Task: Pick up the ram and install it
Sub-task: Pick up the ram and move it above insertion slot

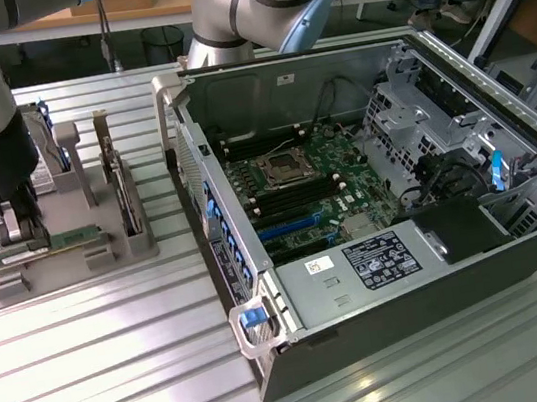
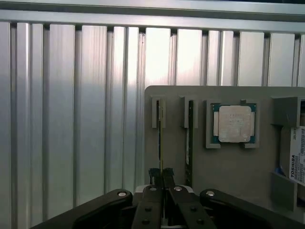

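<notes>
The ram (image 1: 62,242) is a thin green strip lying lengthwise over the grey holder (image 1: 72,271) at the exterior view's left. My gripper (image 1: 24,241) stands straight above it, its fingers shut on the strip near its middle. In the wrist view the gripper (image 2: 162,175) is pinched together on the ram's (image 2: 160,138) thin edge, which runs along its slot between two small posts. Whether the strip has risen out of the slot I cannot tell.
The holder (image 2: 228,167) also carries a second dark strip (image 2: 189,138), a square silver processor (image 2: 234,123), a labelled drive (image 2: 298,160) and upright cards with metal brackets (image 1: 116,178). The open computer case (image 1: 494,86) lies at the exterior view's right, with its motherboard (image 1: 296,182) exposed. Everything rests on a ribbed metal table (image 1: 124,384).
</notes>
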`<state>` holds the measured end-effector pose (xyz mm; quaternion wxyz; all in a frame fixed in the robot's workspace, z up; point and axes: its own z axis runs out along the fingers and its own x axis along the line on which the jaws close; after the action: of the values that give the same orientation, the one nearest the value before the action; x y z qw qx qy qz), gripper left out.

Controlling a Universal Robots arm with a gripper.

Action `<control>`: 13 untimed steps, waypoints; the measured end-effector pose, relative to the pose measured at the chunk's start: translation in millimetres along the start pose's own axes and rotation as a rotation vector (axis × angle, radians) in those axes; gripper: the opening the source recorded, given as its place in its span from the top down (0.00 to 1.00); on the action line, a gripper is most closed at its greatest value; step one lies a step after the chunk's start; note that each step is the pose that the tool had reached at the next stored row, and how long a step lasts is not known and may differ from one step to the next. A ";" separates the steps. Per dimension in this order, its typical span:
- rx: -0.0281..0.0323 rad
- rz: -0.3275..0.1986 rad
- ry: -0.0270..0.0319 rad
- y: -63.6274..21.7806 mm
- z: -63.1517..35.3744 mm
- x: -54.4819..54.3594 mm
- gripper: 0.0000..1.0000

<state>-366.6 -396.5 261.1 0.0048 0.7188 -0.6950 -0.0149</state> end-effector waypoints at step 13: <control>0.0001 0.000 0.0000 0.8 -27.7 -0.4 0.88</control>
<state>-366.6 -396.5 288.8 0.0048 0.7188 -0.6951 -0.0149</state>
